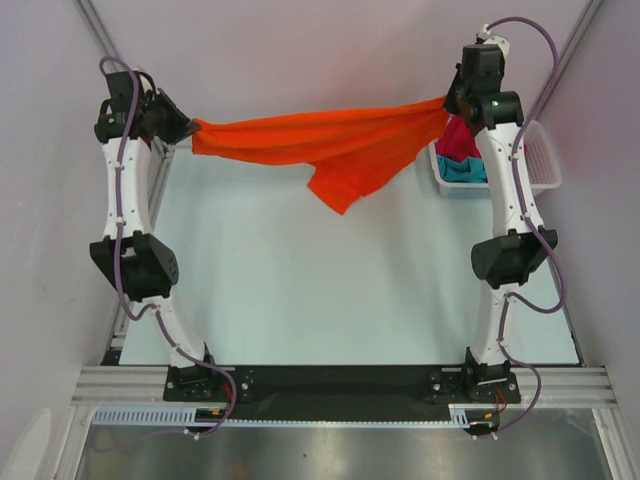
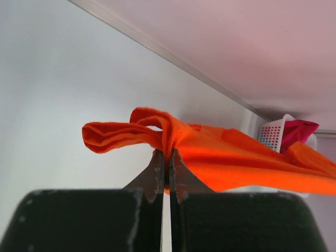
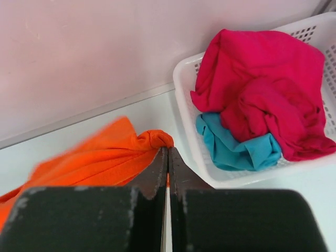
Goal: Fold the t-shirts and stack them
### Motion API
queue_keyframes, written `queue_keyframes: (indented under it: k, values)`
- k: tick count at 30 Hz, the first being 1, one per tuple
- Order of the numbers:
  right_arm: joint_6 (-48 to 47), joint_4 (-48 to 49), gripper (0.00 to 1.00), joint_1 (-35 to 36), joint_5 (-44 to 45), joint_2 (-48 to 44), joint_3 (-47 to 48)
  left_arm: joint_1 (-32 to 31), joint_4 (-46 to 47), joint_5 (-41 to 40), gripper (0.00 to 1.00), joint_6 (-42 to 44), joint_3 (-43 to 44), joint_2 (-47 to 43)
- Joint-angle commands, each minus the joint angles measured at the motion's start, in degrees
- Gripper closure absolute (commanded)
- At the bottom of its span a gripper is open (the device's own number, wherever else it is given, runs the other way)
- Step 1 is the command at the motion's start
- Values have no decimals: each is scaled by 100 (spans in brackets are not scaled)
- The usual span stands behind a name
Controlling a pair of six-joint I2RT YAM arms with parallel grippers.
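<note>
The orange t-shirt (image 1: 320,140) hangs stretched in the air across the far side of the table, one flap drooping at its middle. My left gripper (image 1: 192,130) is shut on its left end, seen bunched at the fingertips in the left wrist view (image 2: 167,152). My right gripper (image 1: 447,104) is shut on its right end, with the cloth (image 3: 105,157) pinched at the tips (image 3: 168,149). A crimson-pink t-shirt (image 3: 262,89) and a teal t-shirt (image 3: 236,147) lie crumpled in the white basket (image 3: 184,105).
The white lattice basket (image 1: 545,165) stands at the far right of the table, just behind the right arm. Walls close in the far side and both sides. The table top (image 1: 300,290) is pale and bare below the shirt.
</note>
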Motion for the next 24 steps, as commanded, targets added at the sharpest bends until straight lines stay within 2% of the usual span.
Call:
queue_keyframes:
  k: [1, 3, 6, 9, 10, 13, 20, 24]
  values:
    - [-131, 351, 100, -63, 359, -906, -310, 193, 1130, -27, 100, -255, -840, -1028]
    - [-140, 359, 100, -28, 403, -1081, -808, 202, 1473, 113, 100, -352, -1638, -1215]
    - [-61, 403, 100, -27, 264, -1283, -1521, 211, 1475, 368, 100, -467, -2482, -1242]
    - [80, 673, 100, 139, 254, -1555, -2663, 202, 1693, 474, 100, -484, -3457, -1338]
    - [124, 815, 100, 200, 237, -1792, -3388, 202, 1782, 483, 100, -484, -3688, -1443]
    - [246, 1062, 100, 447, 228, -2179, -4306, 202, 1949, 641, 100, -467, -4418, -1646]
    - [536, 922, 100, 1079, 412, -3145, -5783, 202, 2037, 984, 100, -388, -5561, -2506]
    - [818, 772, 100, 1282, 438, -3727, -6225, 202, 2072, 967, 100, -440, -6317, -3280]
